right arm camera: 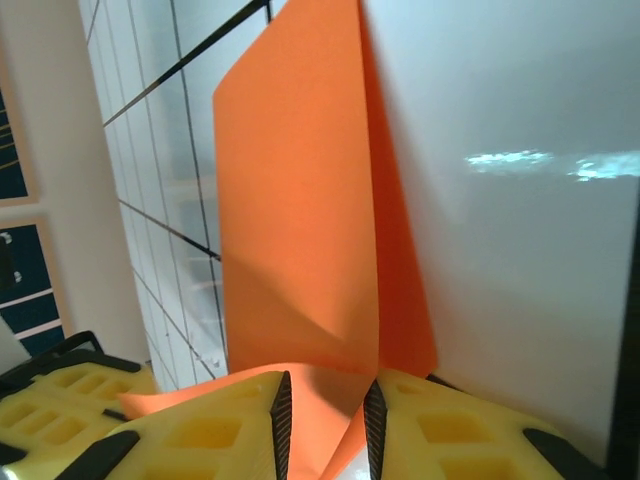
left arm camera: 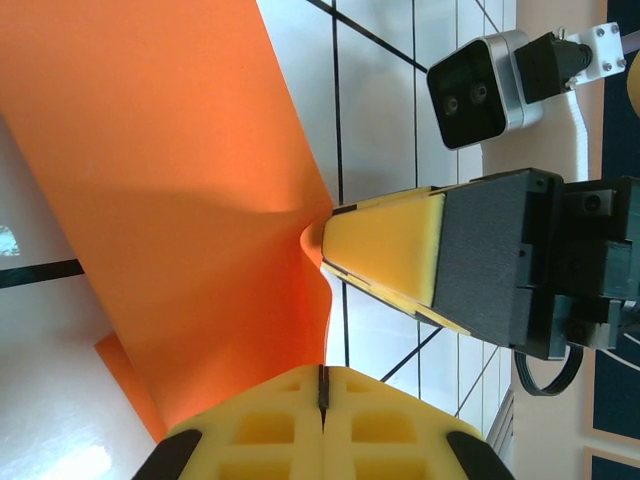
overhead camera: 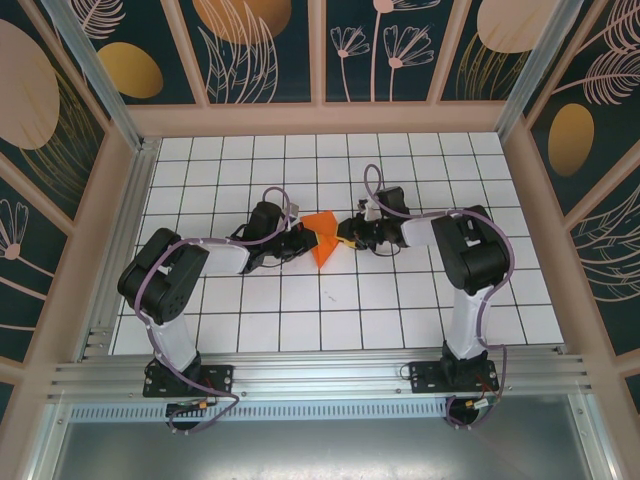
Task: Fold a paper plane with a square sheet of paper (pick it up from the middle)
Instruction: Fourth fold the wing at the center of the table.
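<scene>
**Orange sheet partly folded, one tool on each side**

Orange sheet is near the middle of the white-grid worktop, directly between the two tools. It isn't flat: from above it reads as a tented wedge.

Left tool: at the sheet's left edge. The left wrist view shows its yellow pads pressed together with no gap. The sheet runs right up to the tips and goes out of sight behind them, so I can't tell if a layer is pinched. In that view the corner of a second layer pokes out under the sheet, beside the tips.

Right tool: at the sheet's right edge, tip touching it. In the right wrist view the gap is narrow and a fold of the sheet sits inside it. Can't tell whether the pads actually bite it. Where the tip meets the sheet, the edge buckles into a small curl.

Sheet surface: the right wrist view shows a diagonal shadow edge on the smooth top layer, with another layer showing beneath it along one side. The part of the sheet nearest the tools is lifted and throws a shadow on itself.
</scene>
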Controlling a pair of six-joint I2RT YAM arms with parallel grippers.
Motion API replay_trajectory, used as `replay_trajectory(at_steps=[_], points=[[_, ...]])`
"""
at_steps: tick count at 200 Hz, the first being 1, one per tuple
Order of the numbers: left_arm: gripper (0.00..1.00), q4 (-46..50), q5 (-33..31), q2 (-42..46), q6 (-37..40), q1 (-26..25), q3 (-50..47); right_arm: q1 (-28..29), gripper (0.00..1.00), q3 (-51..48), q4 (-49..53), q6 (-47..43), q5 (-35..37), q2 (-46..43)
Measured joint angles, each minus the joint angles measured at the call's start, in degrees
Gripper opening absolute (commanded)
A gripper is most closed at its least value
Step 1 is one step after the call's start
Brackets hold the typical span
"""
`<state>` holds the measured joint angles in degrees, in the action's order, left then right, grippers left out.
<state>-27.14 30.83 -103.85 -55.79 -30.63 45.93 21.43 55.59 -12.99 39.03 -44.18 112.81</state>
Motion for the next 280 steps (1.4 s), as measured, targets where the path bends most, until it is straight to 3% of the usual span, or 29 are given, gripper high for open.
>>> replay_trajectory(at_steps=[47, 81, 99, 114, 172, 231, 280], points=[[0.0, 0.24, 0.02, 0.0, 0.0, 0.0, -0.07, 0.11, 0.21, 0.87, 0.28, -0.07, 0.66, 0.72], [0.0, 0.57, -0.07, 0.0, 0.04, 0.0, -0.26, 0.11, 0.07, 0.94, -0.22, 0.61, 0.68, 0.76], [0.18, 1.64, -1.36, 0.11, 0.72, 0.0, -0.26, 0.15, 0.03, 0.92, -0.28, 0.96, 1.14, 0.76], [0.28, 3.8, -3.1, 0.92, 1.31, 0.0, -0.28, 0.26, 0.01, 0.44, -0.7, 1.97, 2.51, 0.52], [0.37, 9.29, -10.45, 10.19, 4.83, -0.55, -0.63, 3.54, 0.0, -7.65, 1.81, 8.33, 15.63, -9.92], [0.4, 11.82, -16.81, 11.39, 13.77, -10.36, -0.61, 7.13, 0.0, -11.8, 6.97, 19.89, 28.0, -16.0], [0.46, 10.03, -18.12, 6.8, 20.87, -14.23, -0.61, 7.19, 0.0, -12.28, 10.67, 25.53, 30.95, -19.39]])
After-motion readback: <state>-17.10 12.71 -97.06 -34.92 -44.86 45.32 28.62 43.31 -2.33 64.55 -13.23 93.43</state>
